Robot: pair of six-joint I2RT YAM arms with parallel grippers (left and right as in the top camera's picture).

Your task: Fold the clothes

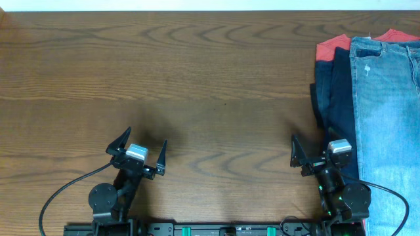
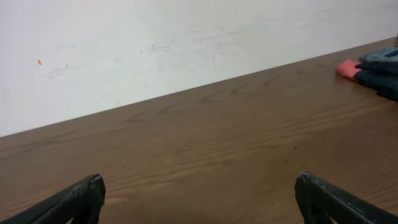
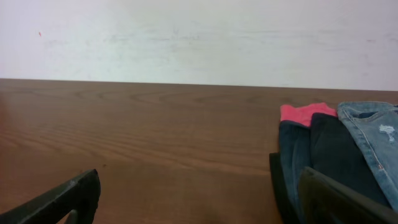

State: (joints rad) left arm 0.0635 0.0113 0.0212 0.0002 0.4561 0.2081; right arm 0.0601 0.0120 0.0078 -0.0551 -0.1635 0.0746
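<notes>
The light-blue jeans (image 1: 388, 111) lie on top of a clothes pile at the table's right edge, running front to back, with a small pale mark near the far end. They also show in the right wrist view (image 3: 379, 134). My right gripper (image 1: 314, 156) is open and empty, just left of the pile near the front edge; its right finger is over the pile's dark edge. My left gripper (image 1: 142, 149) is open and empty over bare wood at the front left, far from the clothes.
Under the jeans lie dark navy garments (image 1: 331, 85) and a red one (image 1: 335, 44), stacked at the right. The wooden table (image 1: 197, 85) spreads left of the pile. A white wall (image 3: 199, 37) stands behind the table's far edge.
</notes>
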